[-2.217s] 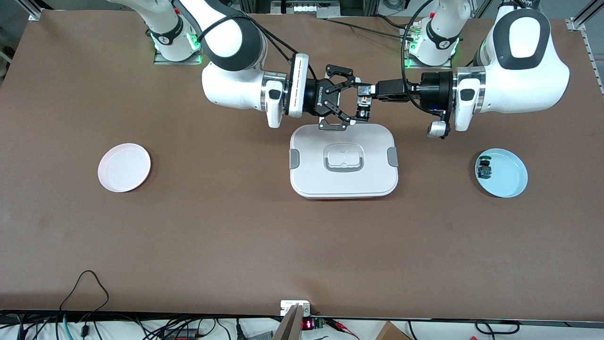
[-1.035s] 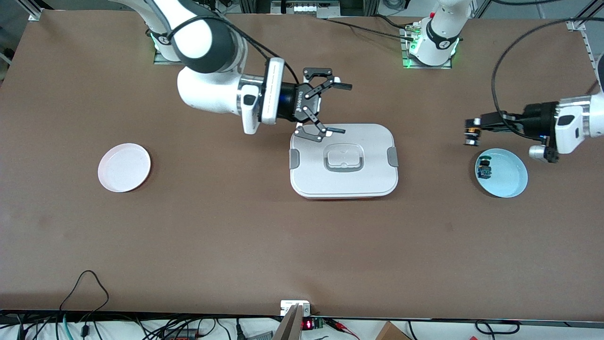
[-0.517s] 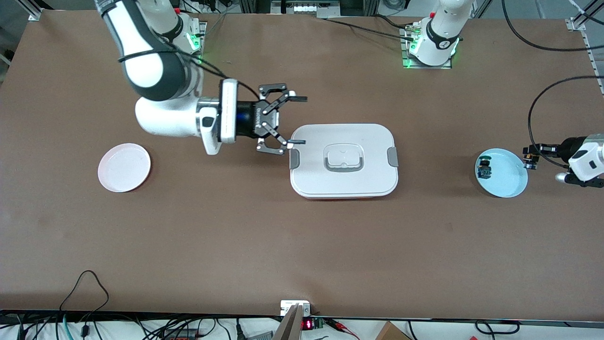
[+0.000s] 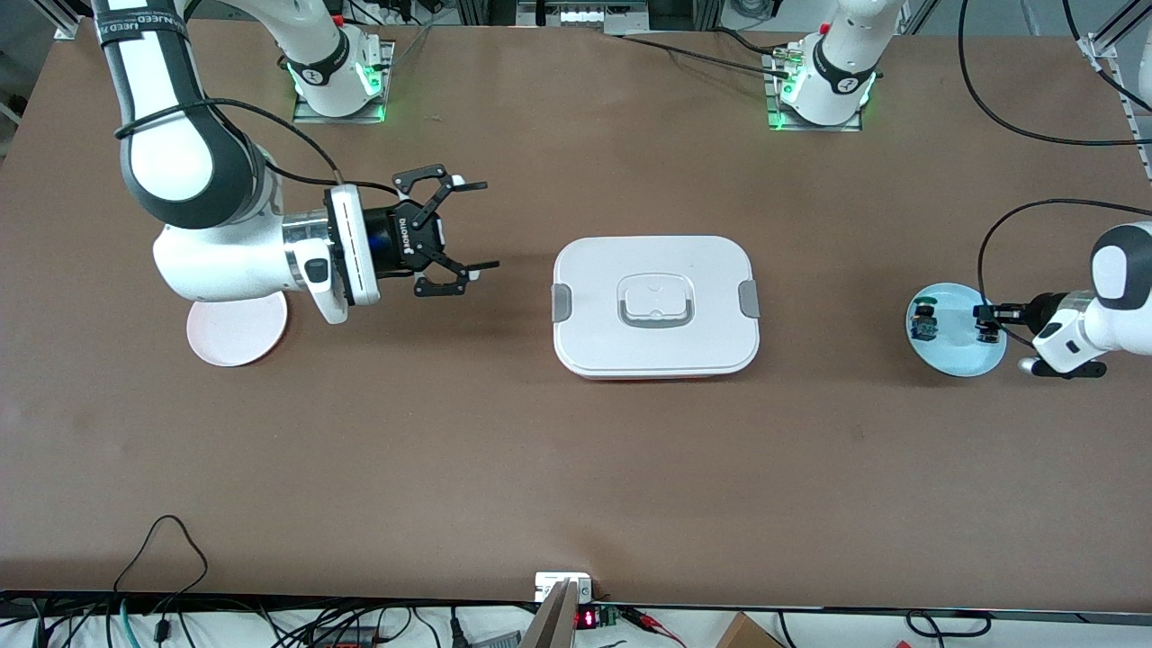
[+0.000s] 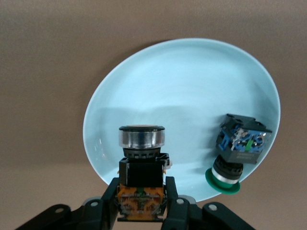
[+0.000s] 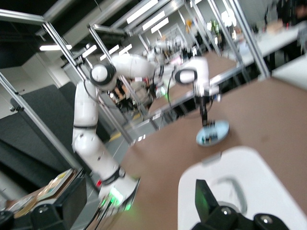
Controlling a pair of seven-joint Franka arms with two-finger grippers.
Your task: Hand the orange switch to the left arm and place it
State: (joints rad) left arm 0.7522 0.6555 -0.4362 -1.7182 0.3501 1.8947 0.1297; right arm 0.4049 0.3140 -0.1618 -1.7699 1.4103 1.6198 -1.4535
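Orange switch sits clamped in the left pincer, which hangs just over the light blue plate at the left arm's end of the tabletop; a second small switch with blue and green lies on the same plate, apart from the held one. Right pincer is spread wide and holds nothing, up in the air over bare tabletop between the white box and the pink plate, with the box sitting clear of both pincers mid-table.
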